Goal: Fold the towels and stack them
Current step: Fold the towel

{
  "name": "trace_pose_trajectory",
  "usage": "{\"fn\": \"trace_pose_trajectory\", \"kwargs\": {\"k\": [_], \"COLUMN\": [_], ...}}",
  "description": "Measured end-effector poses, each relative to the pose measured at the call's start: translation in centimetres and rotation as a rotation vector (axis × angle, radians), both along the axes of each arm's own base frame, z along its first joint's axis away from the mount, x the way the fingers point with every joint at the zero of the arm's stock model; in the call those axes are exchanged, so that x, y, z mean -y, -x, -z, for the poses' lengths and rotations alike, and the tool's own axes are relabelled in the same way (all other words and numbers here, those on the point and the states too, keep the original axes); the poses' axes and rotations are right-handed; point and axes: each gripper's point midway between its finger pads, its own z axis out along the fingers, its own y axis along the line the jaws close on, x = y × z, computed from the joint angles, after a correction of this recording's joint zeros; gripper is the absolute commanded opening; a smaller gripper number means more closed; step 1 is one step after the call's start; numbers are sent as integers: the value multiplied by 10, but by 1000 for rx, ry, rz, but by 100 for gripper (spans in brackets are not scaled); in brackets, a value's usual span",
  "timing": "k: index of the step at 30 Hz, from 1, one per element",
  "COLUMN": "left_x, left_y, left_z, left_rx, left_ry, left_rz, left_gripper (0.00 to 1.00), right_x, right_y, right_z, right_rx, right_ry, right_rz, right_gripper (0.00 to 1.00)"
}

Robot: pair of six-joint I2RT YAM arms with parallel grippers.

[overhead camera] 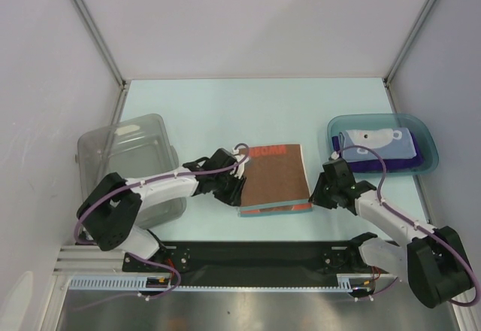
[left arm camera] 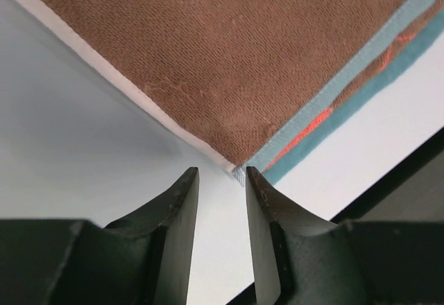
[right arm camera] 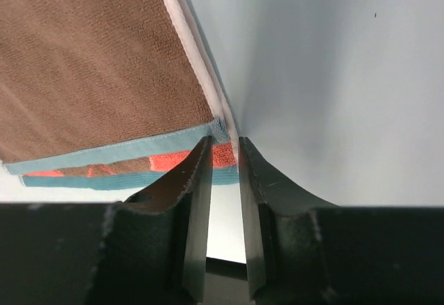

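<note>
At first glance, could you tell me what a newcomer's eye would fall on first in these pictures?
The folded brown towel in the middle of the table, with the left end effector and right end effector each at one of its near corners. Next, the teal tray at the far right, holding a light blue towel on a purple towel.

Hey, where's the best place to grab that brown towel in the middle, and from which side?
Take the brown towel by its two near corners, left tool on the near-left corner, right tool on the near-right corner, coming in low from the arms' side. It lies flat and folded, its loose layered edges facing that way.
</note>
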Motion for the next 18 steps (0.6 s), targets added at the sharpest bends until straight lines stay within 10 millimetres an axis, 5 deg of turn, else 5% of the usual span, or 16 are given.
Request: {"fn": "trace_pose_trajectory", "kwargs": {"k": [6,14,18], "left_x": [-5,1,-1], "left_y": [-4,-10,-7], "left_z": [2,-28,-20], "left_rx": [23,85,64], "left_ry": [-2,110,109], "left_rz": [-78,-155,-178], "left_gripper": [38,41,39], "right_x": [-2,-3,-3], "right_y": [-2,-6,-5], "right_z": [-11,-17,-14], "right_rx": [55,98,83], "right_ry": [-30,-47,-42], "right_rz": [13,12,12], "right_gripper": [26,29,30]}}
